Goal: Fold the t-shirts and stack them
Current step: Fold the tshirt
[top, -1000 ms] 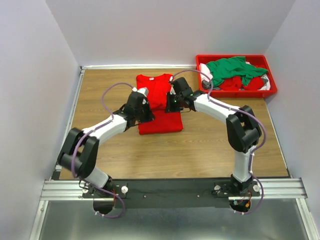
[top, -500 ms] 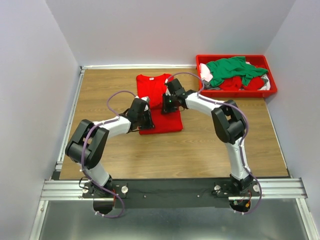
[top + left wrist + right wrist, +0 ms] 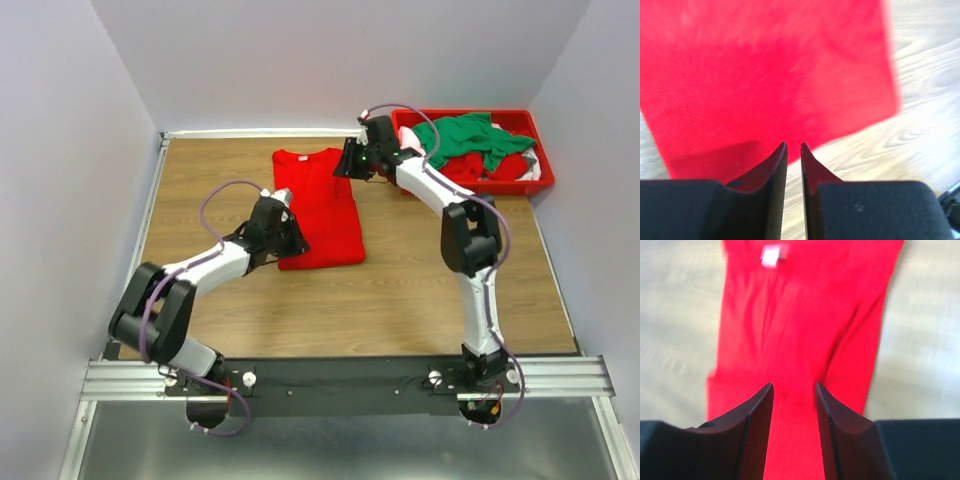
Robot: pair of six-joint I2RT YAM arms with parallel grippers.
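From above, my wooden table [image 3: 200,190] carries a red t-shirt [image 3: 325,215] folded into a long flat panel, collar at the far end. A red bin [image 3: 480,187] at the far right holds a green t-shirt [image 3: 465,135]. Only my wrist views show my left gripper [image 3: 794,146] narrowly parted and my right gripper [image 3: 794,386] wider, both holding nothing above the red cloth.

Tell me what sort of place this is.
Probably a robot lab test cell: a wooden tabletop boxed in by plain white walls, a metal mounting rail at its near edge, and a red bin of t-shirts.
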